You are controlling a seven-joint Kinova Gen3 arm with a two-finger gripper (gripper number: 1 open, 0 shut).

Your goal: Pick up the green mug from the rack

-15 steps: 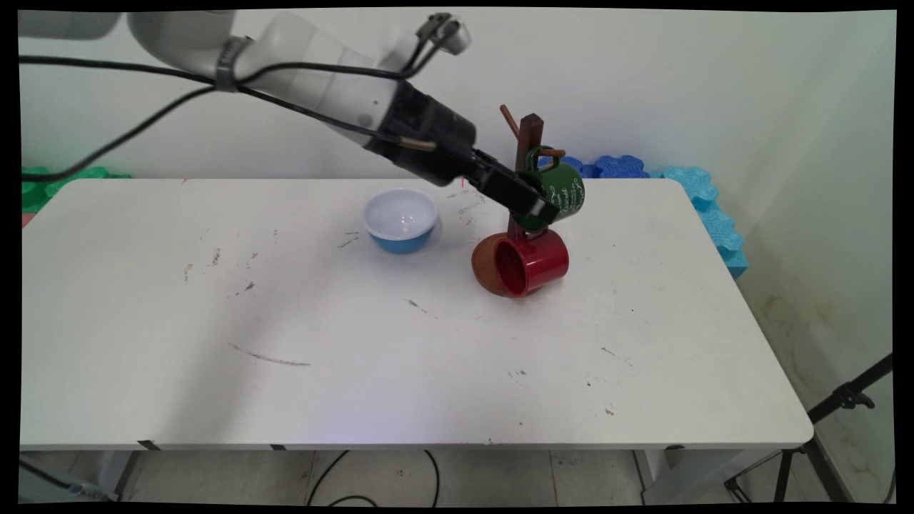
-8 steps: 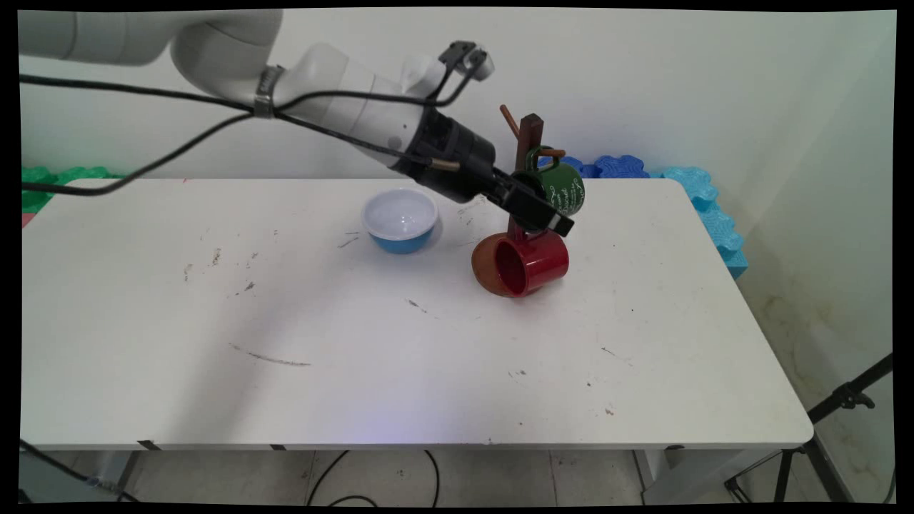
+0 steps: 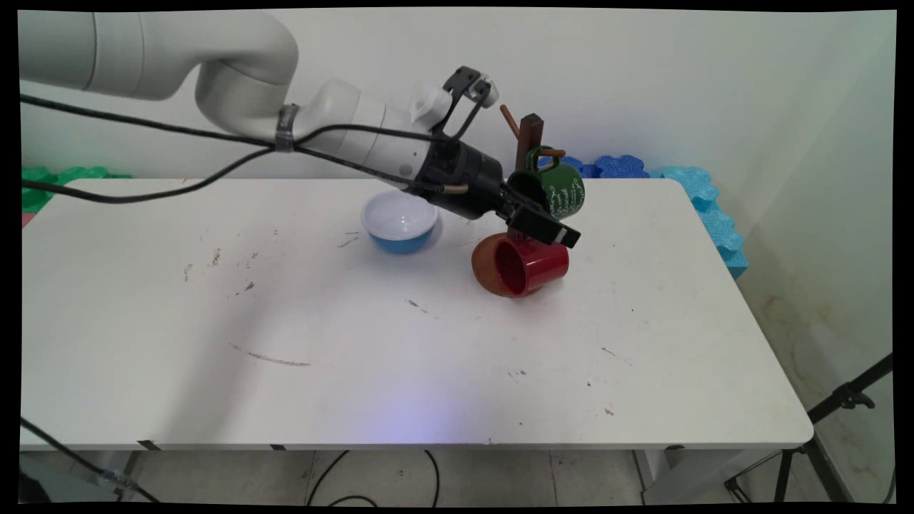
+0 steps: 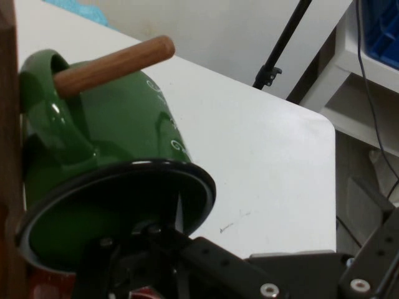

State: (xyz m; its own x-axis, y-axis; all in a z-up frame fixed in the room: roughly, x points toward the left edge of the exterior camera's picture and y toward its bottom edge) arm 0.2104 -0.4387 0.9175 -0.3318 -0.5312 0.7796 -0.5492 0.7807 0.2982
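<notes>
1. The black gripper (image 3: 548,230) reaches in from the upper left at a slant, its tip between the green mug (image 3: 559,187) above and the red mug (image 3: 527,263) just below. Its fingers are spread; whether it touches either mug cannot be told from either view.
2. The green mug is glossy enamel with a dark rolled rim and white lettering on its side. It hangs tilted by its looped handle on a smooth, round wooden peg (image 4: 112,63), its open mouth turned toward the hand camera.
3. That peg sticks out from a dark brown wooden mug stand (image 3: 529,135), a squared upright post with light pegs angled off it.
4. The red mug hangs by its handle low on the stand, its shiny cylindrical body pointing right and its open mouth facing the table's near left. A brownish rounded form, probably the stand's base, shows just behind its rim.
5. A small round bowl (image 3: 400,220), blue outside and pale white inside, stands upright on the table left of the mugs, partly behind the arm.
6. The white table (image 3: 285,343) is flat with rounded corners, its matte top scuffed with dark marks.
</notes>
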